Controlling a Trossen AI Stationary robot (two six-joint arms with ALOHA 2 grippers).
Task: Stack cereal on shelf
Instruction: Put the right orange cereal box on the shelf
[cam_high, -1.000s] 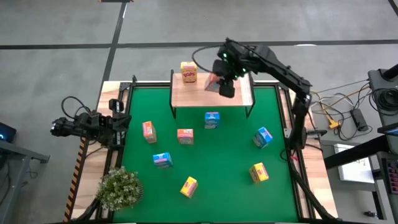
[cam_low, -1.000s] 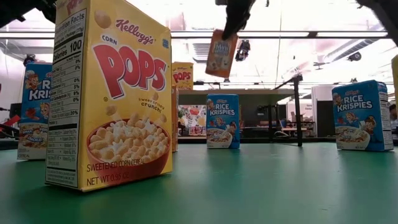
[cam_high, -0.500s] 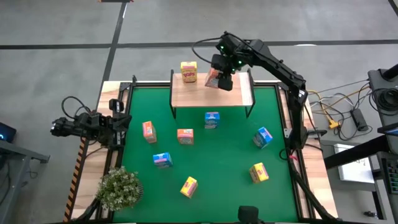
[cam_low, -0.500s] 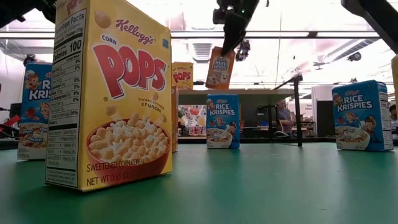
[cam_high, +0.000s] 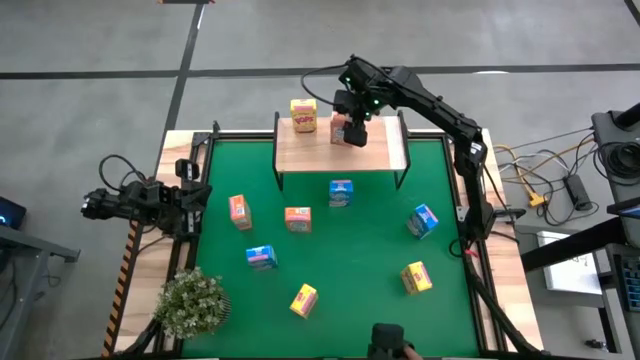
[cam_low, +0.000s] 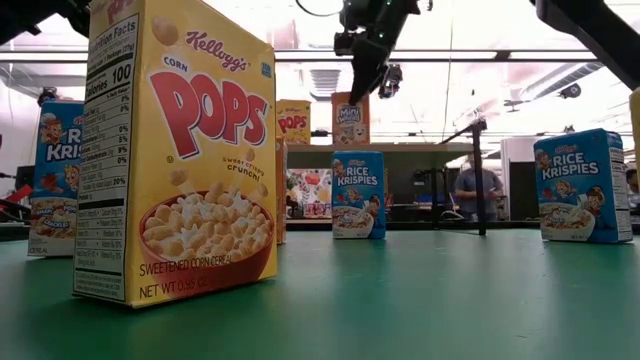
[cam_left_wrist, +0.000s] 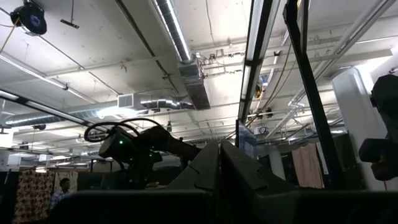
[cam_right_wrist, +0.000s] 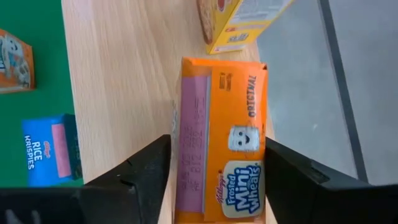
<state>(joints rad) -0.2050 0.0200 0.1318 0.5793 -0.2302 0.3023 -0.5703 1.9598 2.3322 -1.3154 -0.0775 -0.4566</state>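
Cereal, an orange Mini-Wheats box, now stands upright on the shelf near the yellow box; a second ago it hung tilted in the air. Right gripper has widened, fingers flanking the box with gaps showing, so release looks under way. Left gripper, parked beyond the mat, is closed; seven boxes await on the green mat.

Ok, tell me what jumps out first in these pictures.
The right gripper stands over the wooden shelf at the back of the green mat, its fingers either side of an orange box standing there beside a yellow box. Seven more boxes dot the mat, one big yellow box filling the low view. The left gripper waits off the mat's left edge.
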